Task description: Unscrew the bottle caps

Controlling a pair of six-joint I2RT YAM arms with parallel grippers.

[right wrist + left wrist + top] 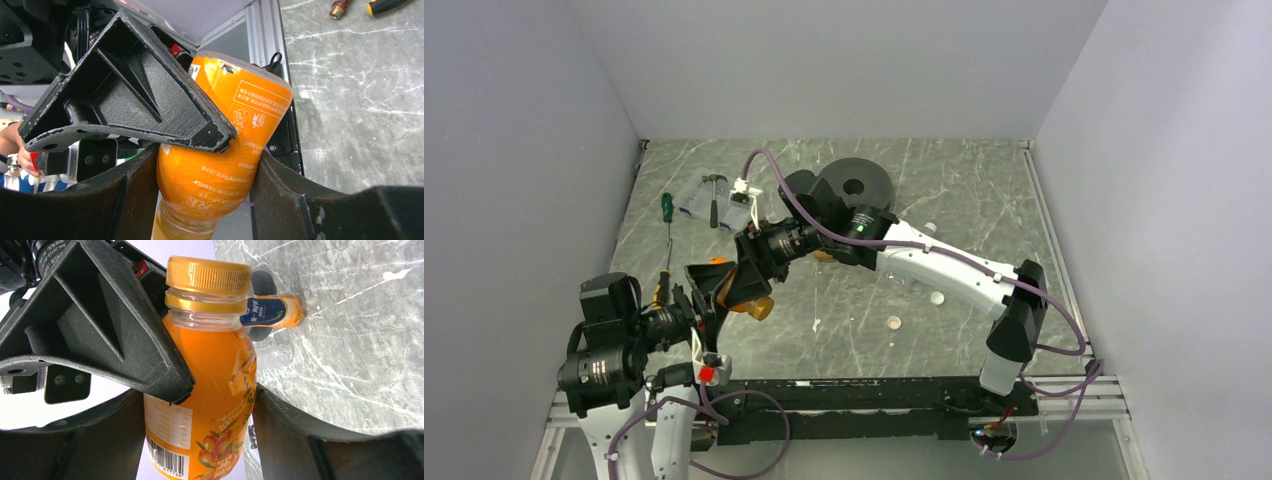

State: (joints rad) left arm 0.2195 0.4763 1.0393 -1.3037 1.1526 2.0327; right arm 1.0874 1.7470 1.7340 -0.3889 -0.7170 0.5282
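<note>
Together left hand (199, 395) and right hand (207, 152) clamp the orange bottle (215, 355).

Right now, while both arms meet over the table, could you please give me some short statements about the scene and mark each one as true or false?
1. The orange cap is still on the short orange bottle. True.
2. That bottle stands upright on the table. False: the left gripper and the right gripper both hold it between their fingers, tipped sideways.
3. A loose white cap lies on the table. True.
4. The green-handled screwdriver lies to the right of the black disc. False: in the top view it lies to the left of the disc, near the hammer.
</note>
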